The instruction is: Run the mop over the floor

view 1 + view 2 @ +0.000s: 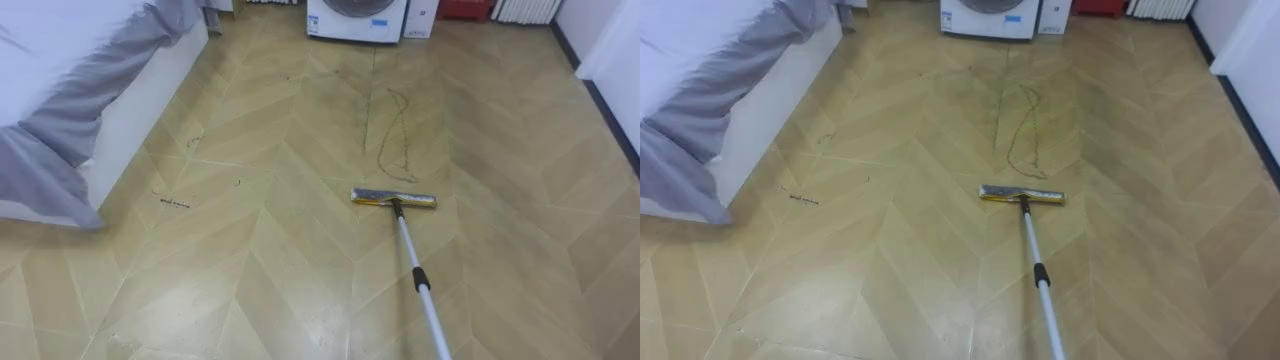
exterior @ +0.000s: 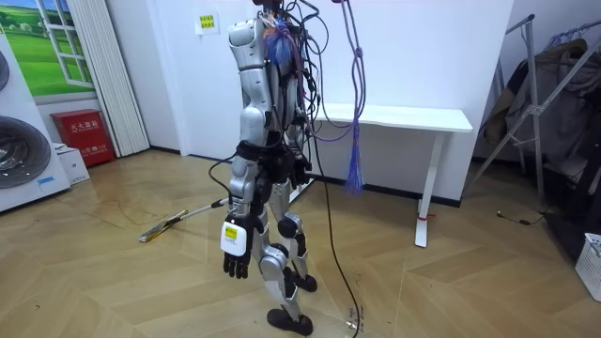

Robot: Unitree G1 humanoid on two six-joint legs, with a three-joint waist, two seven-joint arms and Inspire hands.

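1. The mop [image 1: 394,198] is lying head-flat on the floor [image 1: 250,260] near dark scribbles [image 1: 395,140].
2. Light and stiff; gripping the upper pole is seeming wisest.
3. The left hand [image 2: 235,249] is hanging slack-fingered, probably empty.

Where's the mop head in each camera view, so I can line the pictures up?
Left eye view: mop head just right of centre.
Right eye view: mop head slightly right of centre.
Room view: mop head low down, on the room view's left of the robot.
Shared landmark: washing machine at the eye views' top edge, far left in the room view.
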